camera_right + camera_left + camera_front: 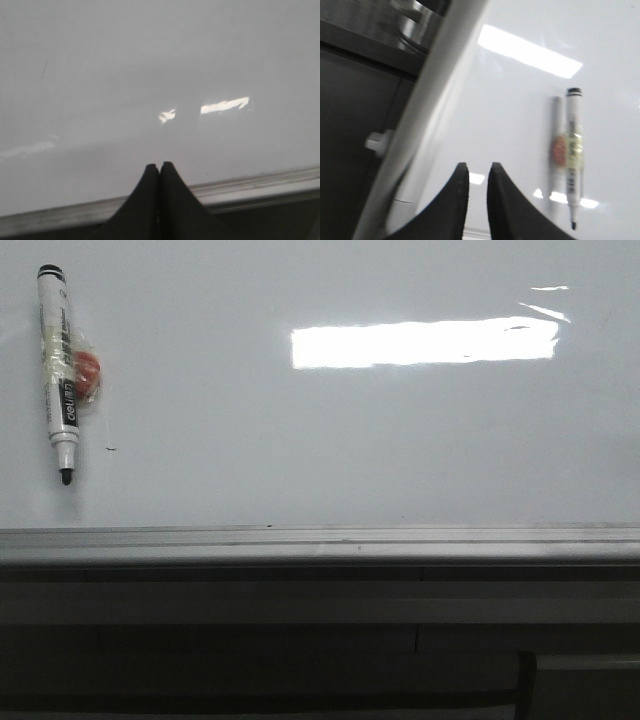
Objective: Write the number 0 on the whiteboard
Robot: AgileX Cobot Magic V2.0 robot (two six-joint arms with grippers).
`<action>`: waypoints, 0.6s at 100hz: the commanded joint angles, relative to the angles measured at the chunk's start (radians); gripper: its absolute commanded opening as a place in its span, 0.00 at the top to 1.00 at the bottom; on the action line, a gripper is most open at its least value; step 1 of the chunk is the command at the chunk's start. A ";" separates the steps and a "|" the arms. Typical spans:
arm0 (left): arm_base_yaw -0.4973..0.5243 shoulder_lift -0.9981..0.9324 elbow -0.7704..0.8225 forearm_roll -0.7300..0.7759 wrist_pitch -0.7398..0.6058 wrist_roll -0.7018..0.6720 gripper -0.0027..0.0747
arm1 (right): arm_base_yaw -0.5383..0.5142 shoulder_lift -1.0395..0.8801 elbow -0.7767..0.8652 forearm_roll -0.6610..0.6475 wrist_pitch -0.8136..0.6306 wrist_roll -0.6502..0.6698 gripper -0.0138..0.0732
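Observation:
The whiteboard (350, 440) fills the upper part of the front view, glossy white with a bright glare patch. No number 0 shows on it. A white marker (60, 370) with a black tip pointing down sits on the board at the far left, with a red round piece taped to it. My left gripper (478, 167) is empty, its jaws a narrow gap apart, over the whiteboard (520, 125) beside the marker (573, 160). My right gripper (160, 165) is shut and empty near the whiteboard's (150, 75) bottom edge. Neither gripper shows in the front view.
A grey metal strip (320, 538) runs along the board's bottom edge and also shows in the right wrist view (250, 187). A tiny black dash mark (110, 449) lies right of the marker. The board's side frame (435, 115) borders dark space.

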 commanded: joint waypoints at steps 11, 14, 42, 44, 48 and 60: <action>-0.149 0.018 -0.039 -0.172 -0.081 0.276 0.54 | 0.087 0.017 0.040 -0.012 -0.147 -0.003 0.91; -0.175 0.018 -0.039 -0.194 -0.087 0.278 0.48 | 0.106 0.017 0.050 -0.012 -0.169 -0.003 0.91; -0.319 0.022 -0.039 -0.252 -0.109 0.358 0.40 | 0.218 0.017 0.063 -0.012 -0.261 -0.003 0.91; -0.322 0.024 -0.039 -0.252 -0.119 0.357 0.40 | 0.223 0.017 0.063 -0.012 -0.263 -0.003 0.91; -0.330 0.034 -0.039 -0.252 -0.140 0.357 0.40 | 0.240 0.017 0.063 -0.012 -0.263 -0.003 0.91; -0.338 0.075 -0.039 -0.260 -0.202 0.357 0.40 | 0.255 0.017 0.063 -0.012 -0.265 -0.003 0.91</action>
